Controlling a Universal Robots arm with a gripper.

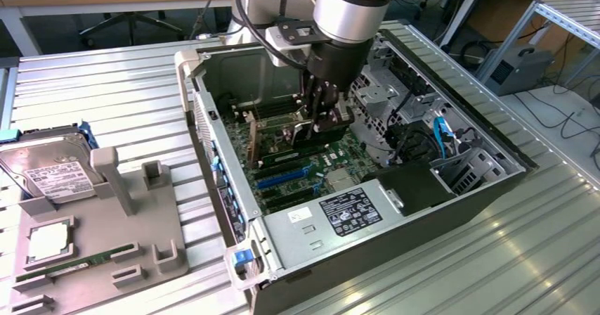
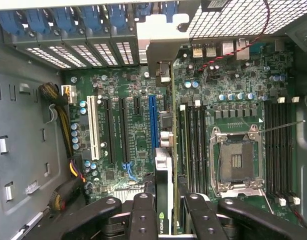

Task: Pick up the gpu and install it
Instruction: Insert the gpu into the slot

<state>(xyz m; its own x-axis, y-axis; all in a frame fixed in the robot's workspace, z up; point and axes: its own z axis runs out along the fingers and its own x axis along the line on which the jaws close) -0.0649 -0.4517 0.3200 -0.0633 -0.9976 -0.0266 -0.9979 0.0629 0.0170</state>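
Observation:
My gripper (image 1: 320, 121) reaches down into the open computer case (image 1: 375, 230), over the green motherboard (image 1: 319, 162). It is shut on the gpu (image 2: 163, 172), a thin black card seen edge-on between the two black fingers (image 2: 143, 217), with a green logo near the grip. The card's silver bracket (image 2: 161, 35) points at the row of rear slot covers (image 2: 78, 50). The card stands upright just beside the long blue slot (image 2: 152, 120), roughly parallel to it. Whether its edge touches the board I cannot tell. In the exterior view the gpu (image 1: 312, 138) shows as a dark strip under the gripper.
A grey fixture (image 1: 122, 230) at the exterior view's left holds a silver hard drive (image 1: 47, 167), a processor chip (image 1: 47, 241) and a green memory stick (image 1: 66, 267). Inside the case are the processor socket (image 2: 238, 162), memory slots (image 2: 278, 145), a cable bundle (image 2: 61, 112) and drive cages (image 1: 394, 97).

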